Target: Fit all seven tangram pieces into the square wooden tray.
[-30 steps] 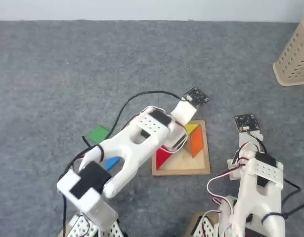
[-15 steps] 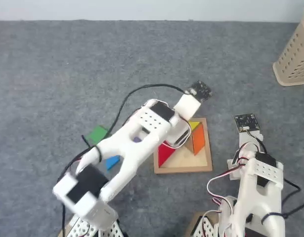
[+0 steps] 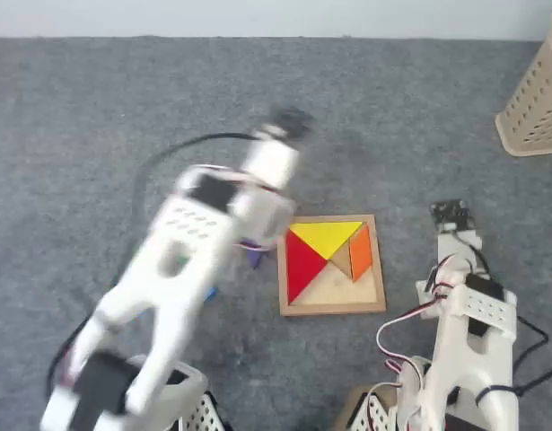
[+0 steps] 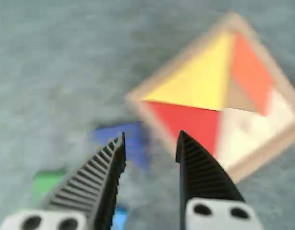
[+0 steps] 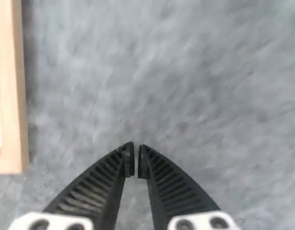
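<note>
Square wooden tray [image 3: 334, 309] lies flat on the grey desk [image 3: 123, 117], toward the near side and between my two arms. Four pieces sit inside it. A yellow triangle [image 3: 325, 237] runs along the far side, and a red triangle [image 3: 299, 266] lies against the left side. An orange piece [image 3: 360, 255] stands by the right side, touching the yellow one. The near right part of the tray floor is bare wood.

Outside the tray, a dark blue piece [image 4: 135, 140] lies on the desk just beside the tray's left rim. Farther left I see a green piece [image 4: 47, 182] and a light blue piece [image 4: 119, 219], near each other. I cannot make out their shapes.

My left arm [image 3: 181, 260] slants from the near left corner toward the tray, with its wrist above the desk just left of the tray. The left tool [image 4: 151, 135] is released, its jaws well apart and holding nothing. It hangs over the dark blue piece, and does not touch it.

My right arm [image 3: 468, 328] stands to the right of the tray. The right tool [image 5: 135, 146] is clenched, tips almost meeting with nothing between them, over bare desk just right of the tray's right rim.

A beige perforated container [image 3: 531, 99] stands at the far right edge of the desk.
</note>
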### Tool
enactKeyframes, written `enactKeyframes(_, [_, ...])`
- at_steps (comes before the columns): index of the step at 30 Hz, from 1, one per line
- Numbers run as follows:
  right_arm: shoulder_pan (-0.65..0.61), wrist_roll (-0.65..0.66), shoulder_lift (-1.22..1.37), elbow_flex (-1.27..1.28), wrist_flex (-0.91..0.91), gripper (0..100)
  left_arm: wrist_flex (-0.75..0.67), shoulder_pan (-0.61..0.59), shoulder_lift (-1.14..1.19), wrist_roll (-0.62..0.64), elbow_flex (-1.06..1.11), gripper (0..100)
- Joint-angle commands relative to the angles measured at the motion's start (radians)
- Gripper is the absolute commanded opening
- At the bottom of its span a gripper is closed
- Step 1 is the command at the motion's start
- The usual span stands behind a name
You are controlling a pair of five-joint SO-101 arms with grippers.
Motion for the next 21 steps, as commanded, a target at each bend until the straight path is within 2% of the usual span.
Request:
enactKeyframes(1, [-0.147,-0.046,-0.019,-0.167,0.111,2.4,-0.037,-0.175,-0.239,0.003,0.157,17])
enactKeyframes(7, [-0.472,-0.101,-0.018,-0.295,0.260,2.4,-0.250,-0.433,-0.419,-0.038,0.493,17])
enactKeyframes(11, [-0.602,-0.100,-0.002,-0.296,0.262,2.4,-0.342,-0.491,-0.436,-0.086,0.584,17])
enactKeyframes(15, [-0.619,-0.104,0.110,-0.293,0.206,2.4,-0.367,-0.494,-0.437,-0.089,0.604,17])
enactKeyframes(21, [-0.535,-0.106,0.358,-0.371,0.102,2.4,-0.367,-0.489,-0.437,-0.089,0.607,17])
